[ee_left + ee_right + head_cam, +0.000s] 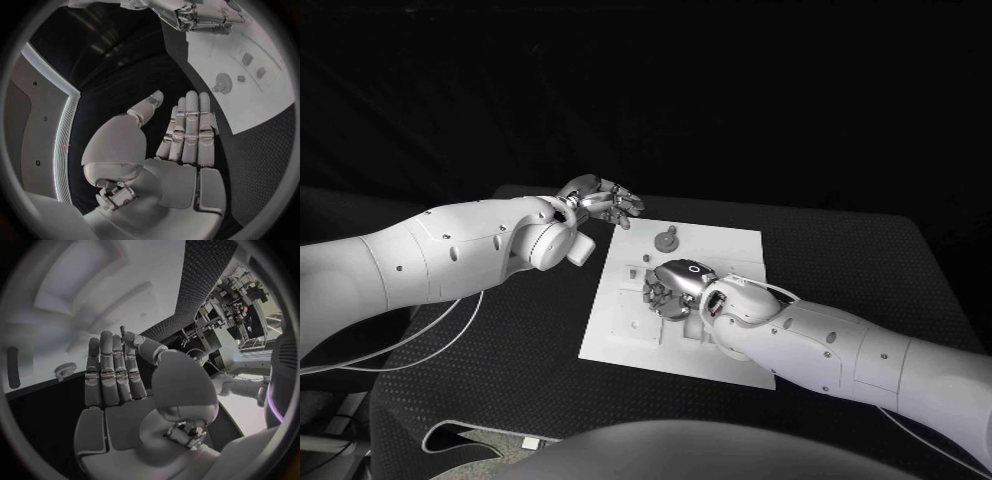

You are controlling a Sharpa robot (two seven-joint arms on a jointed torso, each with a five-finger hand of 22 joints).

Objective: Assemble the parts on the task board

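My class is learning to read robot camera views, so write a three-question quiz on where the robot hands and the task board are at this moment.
1. True or false: the left robot hand grips a part.
2. Which robot hand is over the task board? A) left B) right C) both
3. Fill in: the round knobbed part stands on the board's ____ end, away from the robot.

Key:
1. False; in the left wrist view its fingers are straight and hold nothing.
2. B; the right robot hand is above the board's middle, the left is beside the board's far corner.
3. far
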